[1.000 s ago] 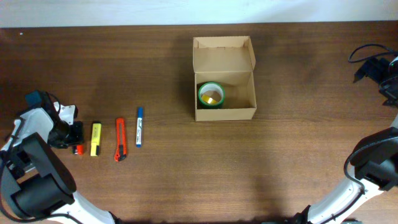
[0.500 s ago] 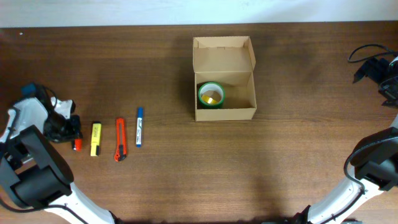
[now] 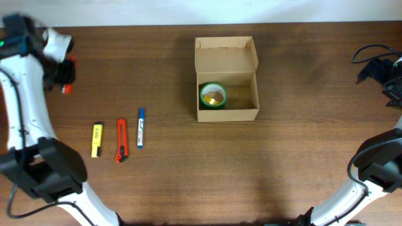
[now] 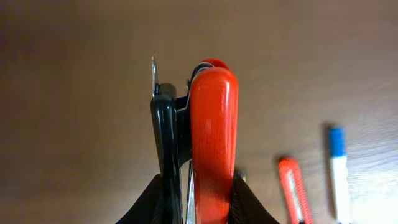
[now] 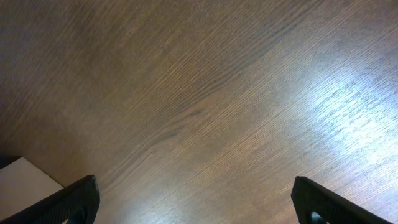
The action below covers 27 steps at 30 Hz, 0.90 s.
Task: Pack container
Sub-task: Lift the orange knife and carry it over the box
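Note:
The container (image 3: 242, 113) is an open tan cardboard box at the table's middle, its lid flap (image 3: 225, 53) folded back. A green tape roll (image 3: 213, 95) lies in its left half. My left gripper (image 3: 65, 74) is at the far back left, raised, and shut on a red and black stapler (image 3: 65, 88). In the left wrist view the stapler (image 4: 211, 137) stands between the jaws of the left gripper (image 4: 198, 202). My right gripper (image 3: 392, 81) is at the far right edge, and in its wrist view it (image 5: 199, 199) is open and empty over bare wood.
A yellow highlighter (image 3: 96, 139), an orange utility knife (image 3: 121, 140) and a blue marker (image 3: 141, 128) lie in a row left of the box. The knife (image 4: 293, 196) and marker (image 4: 337, 168) also show in the left wrist view. Black cables (image 3: 370, 56) lie at the back right.
My left gripper has lifted the stapler off the table beside the yellow highlighter and swung it up toward the back left. The right arm has not moved.

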Tool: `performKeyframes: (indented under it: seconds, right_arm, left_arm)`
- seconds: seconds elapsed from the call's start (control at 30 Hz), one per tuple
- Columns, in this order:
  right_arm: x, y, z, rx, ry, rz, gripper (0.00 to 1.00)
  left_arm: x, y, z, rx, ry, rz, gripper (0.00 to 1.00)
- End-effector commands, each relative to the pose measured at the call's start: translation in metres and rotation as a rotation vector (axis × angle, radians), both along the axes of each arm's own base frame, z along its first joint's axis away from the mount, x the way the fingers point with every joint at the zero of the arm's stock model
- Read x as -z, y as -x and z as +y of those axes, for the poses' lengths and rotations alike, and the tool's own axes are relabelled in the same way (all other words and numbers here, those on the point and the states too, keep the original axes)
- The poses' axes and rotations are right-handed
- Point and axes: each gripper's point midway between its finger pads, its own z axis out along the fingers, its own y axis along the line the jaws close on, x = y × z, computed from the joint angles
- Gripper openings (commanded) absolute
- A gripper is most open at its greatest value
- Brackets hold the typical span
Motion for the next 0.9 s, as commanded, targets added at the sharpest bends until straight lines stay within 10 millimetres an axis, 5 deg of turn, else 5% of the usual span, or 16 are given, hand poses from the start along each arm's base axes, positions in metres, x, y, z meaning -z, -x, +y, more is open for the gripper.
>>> performKeyframes:
  seconds: [0.0, 0.17, 0.33, 0.53, 0.87]
  right_arm:
    - [-0.002, 0.002, 0.001, -0.006, -0.004, -0.003, 0.99]
    - [-0.002, 0.002, 0.002, -0.006, -0.004, -0.002, 0.99]
    - [-0.002, 0.004, 0.003, -0.006, -0.009, 0.006, 1.00]
    - [-0.001, 0.006, 0.004, -0.006, -0.014, 0.015, 0.99]
    - [-0.001, 0.007, 0.007, -0.007, -0.028, 0.016, 0.99]
  left_arm:
    - [-0.043, -0.021, -0.047, 0.165, -0.032, -0.118, 0.01]
    - [-0.077, -0.039, -0.153, 0.457, 0.000, -0.250, 0.01]
    - [-0.074, -0.038, -0.259, 0.709, 0.032, -0.299, 0.01]
    - [-0.053, -0.023, -0.335, 0.832, 0.149, -0.260, 0.01]
    - [-0.044, -0.026, -0.410, 0.683, 0.319, -0.271, 0.01]
